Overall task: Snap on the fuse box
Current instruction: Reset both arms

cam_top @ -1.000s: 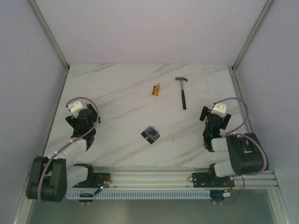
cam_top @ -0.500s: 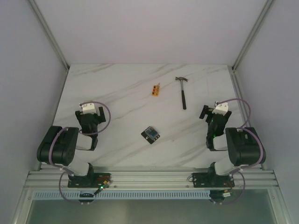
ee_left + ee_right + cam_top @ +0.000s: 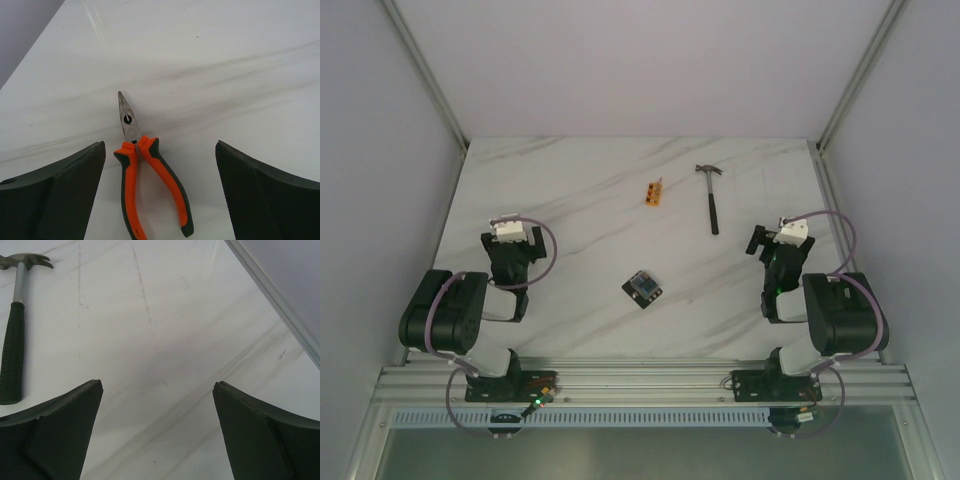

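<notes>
You had the fuse box [image 3: 642,288] mid desk [image 3: 570,200], room all round. Left tool [image 3: 160,150] and right tool [image 3: 157,387] both released. Pliers [image 3: 150,185] showed only on left wrist.

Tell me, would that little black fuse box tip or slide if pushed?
Probably slide, not tip: the fuse box looks low and flat on the smooth table. It seems small and rigid, so likely light and stiff.

White table [image 3: 580,200] veined grey; fuse box [image 3: 642,288] black, blue-topped; pliers [image 3: 132,134] orange-and-black handled; hammer [image 3: 712,203] black-gripped; block [image 3: 654,192] orange.
</notes>
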Controlling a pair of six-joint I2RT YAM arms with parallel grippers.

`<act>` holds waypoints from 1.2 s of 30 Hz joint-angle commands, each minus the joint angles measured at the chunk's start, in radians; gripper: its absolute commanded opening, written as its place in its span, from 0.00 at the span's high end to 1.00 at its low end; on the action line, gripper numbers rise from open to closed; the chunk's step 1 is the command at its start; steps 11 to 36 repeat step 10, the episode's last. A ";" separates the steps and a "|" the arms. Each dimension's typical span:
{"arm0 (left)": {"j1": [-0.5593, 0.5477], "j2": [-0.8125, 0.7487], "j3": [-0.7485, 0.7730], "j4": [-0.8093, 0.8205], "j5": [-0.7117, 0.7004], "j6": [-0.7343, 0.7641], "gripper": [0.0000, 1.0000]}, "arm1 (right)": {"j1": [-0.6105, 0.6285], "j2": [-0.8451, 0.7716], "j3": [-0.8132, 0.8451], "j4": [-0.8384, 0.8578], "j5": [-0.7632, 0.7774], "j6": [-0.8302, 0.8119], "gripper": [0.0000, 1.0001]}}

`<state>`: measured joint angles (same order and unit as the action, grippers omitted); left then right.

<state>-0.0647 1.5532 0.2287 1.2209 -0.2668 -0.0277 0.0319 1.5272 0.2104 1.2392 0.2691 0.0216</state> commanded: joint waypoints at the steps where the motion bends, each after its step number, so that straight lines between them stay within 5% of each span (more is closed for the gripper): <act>1: 0.004 -0.002 0.008 0.058 0.018 0.015 0.00 | -0.004 -0.002 0.021 0.052 -0.002 0.002 0.00; 36: 0.005 -0.001 0.010 0.055 0.020 0.015 0.00 | -0.004 -0.002 0.020 0.052 -0.002 0.001 0.00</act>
